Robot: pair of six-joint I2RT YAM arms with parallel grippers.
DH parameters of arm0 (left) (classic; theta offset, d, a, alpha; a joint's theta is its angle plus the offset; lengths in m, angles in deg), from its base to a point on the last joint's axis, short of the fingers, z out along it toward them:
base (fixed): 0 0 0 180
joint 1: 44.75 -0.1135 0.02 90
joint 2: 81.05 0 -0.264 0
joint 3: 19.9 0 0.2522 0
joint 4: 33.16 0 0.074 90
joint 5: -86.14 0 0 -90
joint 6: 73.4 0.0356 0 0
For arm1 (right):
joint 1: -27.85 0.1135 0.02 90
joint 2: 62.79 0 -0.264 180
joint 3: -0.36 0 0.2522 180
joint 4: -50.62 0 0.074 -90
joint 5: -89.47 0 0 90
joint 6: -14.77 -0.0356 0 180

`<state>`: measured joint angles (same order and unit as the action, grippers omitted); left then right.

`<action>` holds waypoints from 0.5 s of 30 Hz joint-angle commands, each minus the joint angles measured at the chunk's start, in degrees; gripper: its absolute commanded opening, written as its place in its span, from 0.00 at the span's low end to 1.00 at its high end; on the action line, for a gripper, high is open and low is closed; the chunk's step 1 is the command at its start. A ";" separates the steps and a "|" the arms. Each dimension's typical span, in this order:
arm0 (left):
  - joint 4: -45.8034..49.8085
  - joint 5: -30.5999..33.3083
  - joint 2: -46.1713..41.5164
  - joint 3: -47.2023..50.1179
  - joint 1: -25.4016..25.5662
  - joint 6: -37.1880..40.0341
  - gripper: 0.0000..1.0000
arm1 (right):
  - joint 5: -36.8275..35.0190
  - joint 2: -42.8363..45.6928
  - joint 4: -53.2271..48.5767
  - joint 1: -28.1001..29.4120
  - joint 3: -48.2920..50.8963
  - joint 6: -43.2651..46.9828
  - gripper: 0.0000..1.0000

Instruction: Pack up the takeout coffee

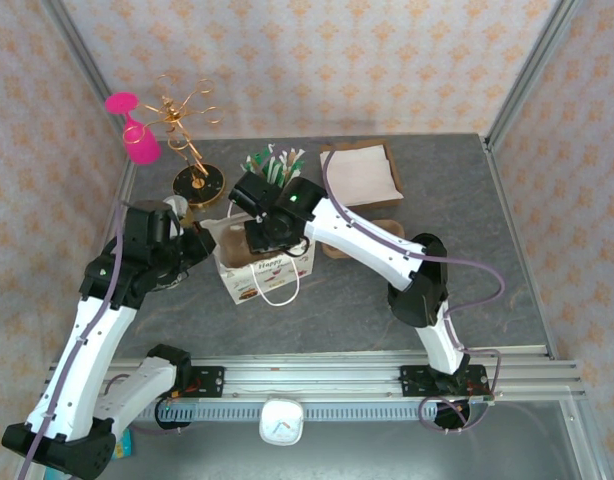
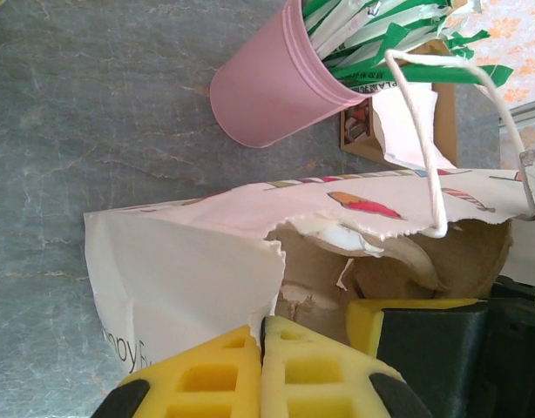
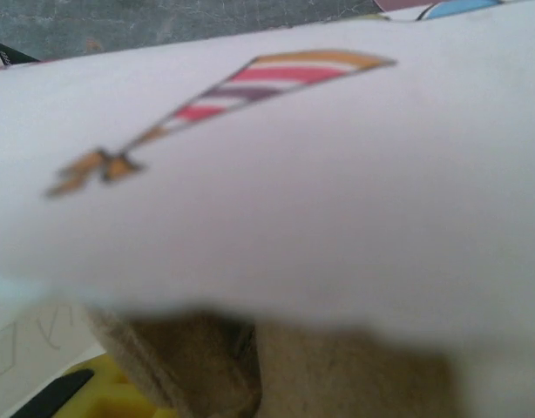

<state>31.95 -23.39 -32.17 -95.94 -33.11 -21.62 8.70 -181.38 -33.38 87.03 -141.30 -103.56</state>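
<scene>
Quick status from the remote desk. Everything is happening at the paper bag (image 1: pixel 270 272). My left gripper (image 2: pixel 260 366) is clamped on the bag's left rim, its yellow pads pressed together with the paper edge running down between them. My right gripper (image 2: pixel 420 335) is reaching down inside the bag mouth, and its jaws are partly closed. The right wrist cam is just blurry bag wall.

I can't actually spot the takeout coffee. My guess is it's down in the bag under the right gripper. There's a pale curved shape just inside the rim, but I wouldn't swear that's it.

What worries me:
- The rim is ragged and torn right beside my left pinch. Any sideways tug could rip it further and collapse the mouth.
- The white handle (image 2: pixel 437 131) loops over the opening close to the right gripper, so it could snag on the way out and drag the bag.
- The pink cup (image 2: pixel 267 91) of green-wrapped straws (image 2: pixel 372 39) sits just behind the bag. Shove the bag and it goes over.
- If the coffee lands tilted, the lid might pop.

As for writing, the bag's side reads something like "…ppy F…", cut off by my finger. The straw wrapper print is too small to read.
</scene>
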 commanded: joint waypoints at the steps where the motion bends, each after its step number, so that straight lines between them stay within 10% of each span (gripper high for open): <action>1: 0.06 -1.21 0.10 0.13 0.58 1.88 0.08 | 0.26 -2.87 -3.02 -0.62 -4.66 -0.95 0.32; 15: 0.92 -1.29 0.77 -1.36 0.67 2.25 0.09 | 1.59 -4.56 -3.15 -1.44 -3.85 -1.82 0.33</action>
<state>31.71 -24.53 -31.79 -95.97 -33.11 -20.79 10.27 -185.16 -34.34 85.46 -145.15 -104.44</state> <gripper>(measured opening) 0.086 0.328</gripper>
